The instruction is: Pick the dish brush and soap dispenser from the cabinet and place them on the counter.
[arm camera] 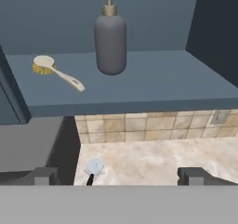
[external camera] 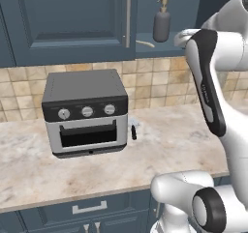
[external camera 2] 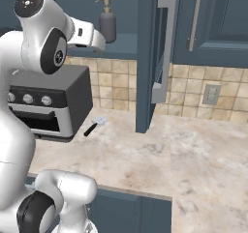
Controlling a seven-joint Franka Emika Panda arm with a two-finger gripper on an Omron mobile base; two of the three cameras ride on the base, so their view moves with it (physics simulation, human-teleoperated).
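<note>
Above, dish brush (arm camera: 56, 73) on cabinet (arm camera: 153, 86) shelf, open jaws below (apart)

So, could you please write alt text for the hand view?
An open cabinet shelf holds a grey soap dispenser standing upright and a dish brush lying to its left. Below, the open end effector hovers over the marble counter.

Flat, even rendered light falls across the beige marble-patterned counter (external camera: 184, 140), casting only a soft shadow beneath the grey toaster oven (external camera: 86, 112). The dark blue-grey wall cabinet (arm camera: 153, 81) interior sits dimmer. Edges stay sharp, without glare, blur or distortion.
</note>
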